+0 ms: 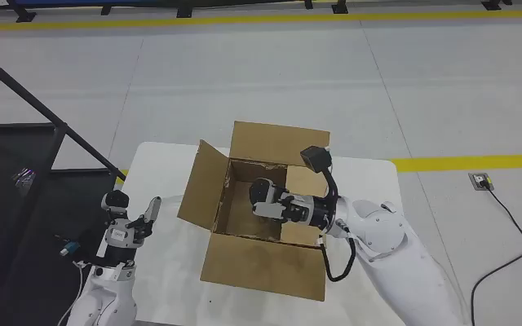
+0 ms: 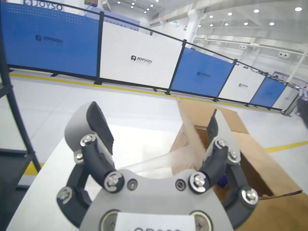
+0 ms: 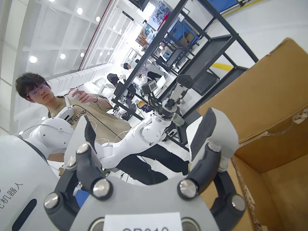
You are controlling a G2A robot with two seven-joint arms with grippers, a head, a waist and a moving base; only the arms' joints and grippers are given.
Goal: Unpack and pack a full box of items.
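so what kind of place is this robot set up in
Probably a large indoor robotics test hall or factory floor: blue and white barrier panels fence off the work area, yellow lines mark the floor, and black metal racks stand under a high ceiling with rows of lights.

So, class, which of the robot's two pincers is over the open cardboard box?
The right pincer: it is over the opening of the box. The left pincer stands apart, above the white table beside the box.

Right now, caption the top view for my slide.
Open cardboard box on a white table; right gripper, open, above its mouth; left gripper open beside a side flap.
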